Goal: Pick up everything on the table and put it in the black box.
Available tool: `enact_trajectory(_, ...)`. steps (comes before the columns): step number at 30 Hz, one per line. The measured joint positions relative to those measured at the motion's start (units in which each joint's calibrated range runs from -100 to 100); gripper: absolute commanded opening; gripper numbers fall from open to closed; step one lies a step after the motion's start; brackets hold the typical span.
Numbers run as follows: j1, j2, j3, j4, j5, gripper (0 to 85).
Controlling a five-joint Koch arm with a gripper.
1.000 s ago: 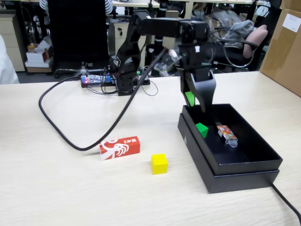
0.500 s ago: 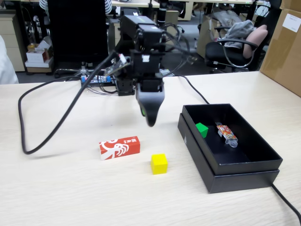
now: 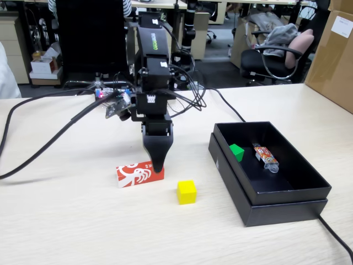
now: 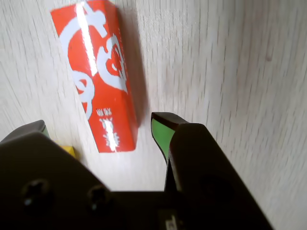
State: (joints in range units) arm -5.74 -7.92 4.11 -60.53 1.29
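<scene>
Fixed view: the gripper [image 3: 158, 165] is hanging tip-down over the right end of the red carton [image 3: 140, 173], which is lying flat on the table [image 3: 66, 221]. From this side the two jaws are lining up one behind the other, so the opening is not readable here. The yellow cube [image 3: 187, 191] is sitting on the table just right of the carton, apart from it. The black box [image 3: 287, 190] is standing to the right; the green cube [image 3: 236, 152] is resting inside near its left wall, and a colourful wrapped packet [image 3: 266, 157] is lying beside it, not touching. Nothing else is showing in the box.

Wrist view: the jaws are standing apart with the red carton's near end between them. The gripper [image 4: 98, 132] is straddling the near end of the red carton [image 4: 96, 72]; the green-padded jaw is sitting just beside the carton's right long edge, the other jaw on the far side at the left. A sliver of the yellow cube [image 4: 69, 150] is peeking out next to the left jaw.

Risks, as judged: the jaws are catching only the carton's end, so a closing grip could be letting it pivot or droop on lifting. The carton is lying skewed to the jaws, so one pad could be touching first and shoving it sideways. The left jaw is close to the yellow cube and could be nudging it on descent.
</scene>
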Motion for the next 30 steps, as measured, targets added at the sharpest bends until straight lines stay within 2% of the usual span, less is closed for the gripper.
enact_trajectory(6,-1.9,4.1,0.0,3.1,-1.7,41.9)
enact_trajectory(8,-2.1,4.9,0.0,3.3,-2.1,34.6)
enact_trajectory(11,-2.3,6.8,1.7,3.3,-2.2,16.9)
enact_trajectory(16,-2.8,10.5,6.0,3.3,-2.1,14.8)
enact_trajectory(17,-2.8,10.8,6.0,3.3,-2.1,9.6)
enact_trajectory(18,-2.8,10.9,6.0,3.3,-2.1,0.9)
enact_trajectory(26,-2.3,7.1,4.7,2.2,-1.7,0.9)
enact_trajectory(28,-1.5,2.5,4.7,-0.5,-1.6,0.9)
enact_trajectory(30,1.4,-9.5,4.7,-4.9,-0.5,0.9)
